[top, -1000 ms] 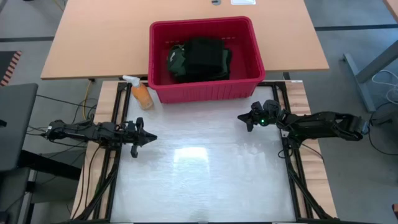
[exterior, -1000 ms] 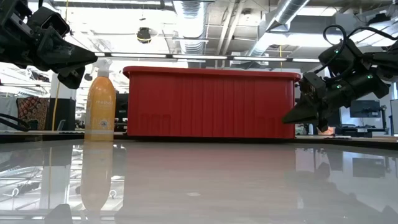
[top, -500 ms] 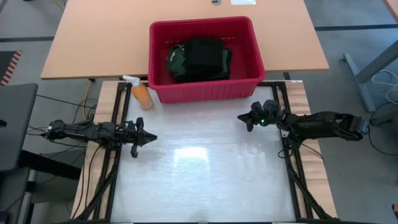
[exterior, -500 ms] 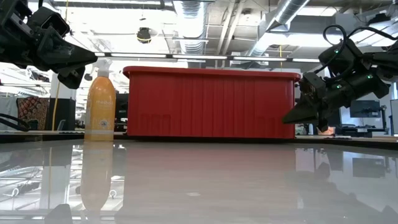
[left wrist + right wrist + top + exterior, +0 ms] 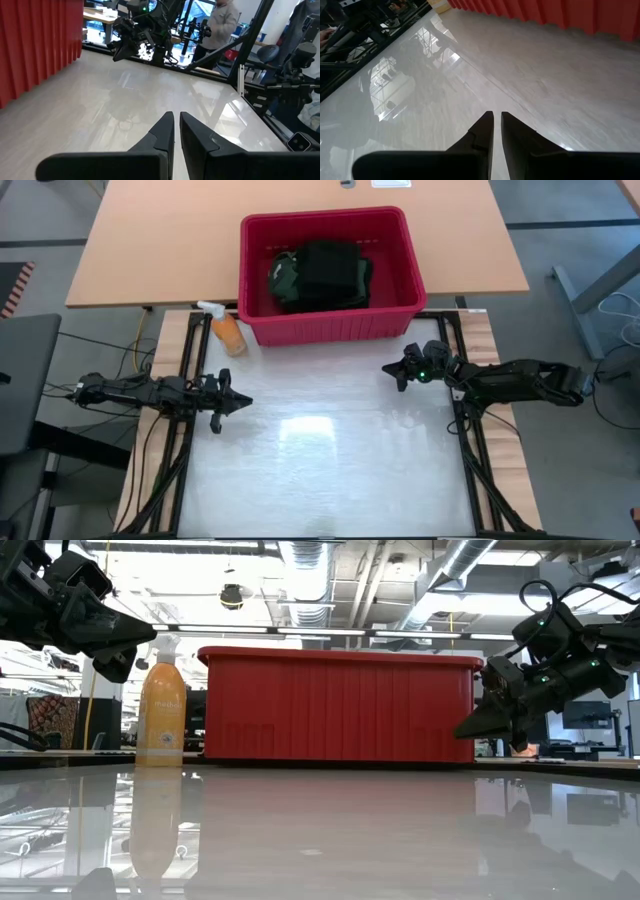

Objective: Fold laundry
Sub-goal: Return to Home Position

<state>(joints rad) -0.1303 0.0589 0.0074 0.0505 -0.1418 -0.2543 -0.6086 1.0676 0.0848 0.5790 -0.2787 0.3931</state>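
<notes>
Down at the bottom of the high view, the work table [image 5: 320, 480] shows a pale, glossy top with a bright patch of reflected light at mid-frame. In the low view the same sheen mirrors the bottle and the ceiling. Black frame rails [image 5: 478, 465] run down both side edges.

Moving up the frame, here are the arms. The left gripper [image 5: 246, 402] hangs at centre left, over the table's left edge and pointing inward. Its wrist view shows the two fingers pressed almost together, only a slit between them, nothing held. The right gripper [image 5: 389, 372] sits at centre right, a touch higher in the frame, pointing back across the top. Its jaws are likewise closed on nothing. The two grippers are well apart, and the low view shows both raised off the surface.

Further back, an orange spray bottle [image 5: 229, 332] stands upright near the far left corner, just beside the red basket [image 5: 330, 326] at upper centre. Inside the basket lies the laundry [image 5: 322, 272], folded black cloth on top with dark green showing at its left.

Beyond that, a light wooden desk [image 5: 140, 240] fills the top of the frame, on a grey floor [image 5: 570, 240]. The low view looks on into an open workshop with ducts and pipes [image 5: 300, 560] overhead. The left wrist view catches a person [image 5: 223, 20] in a grey top among the stands at the upper right.
</notes>
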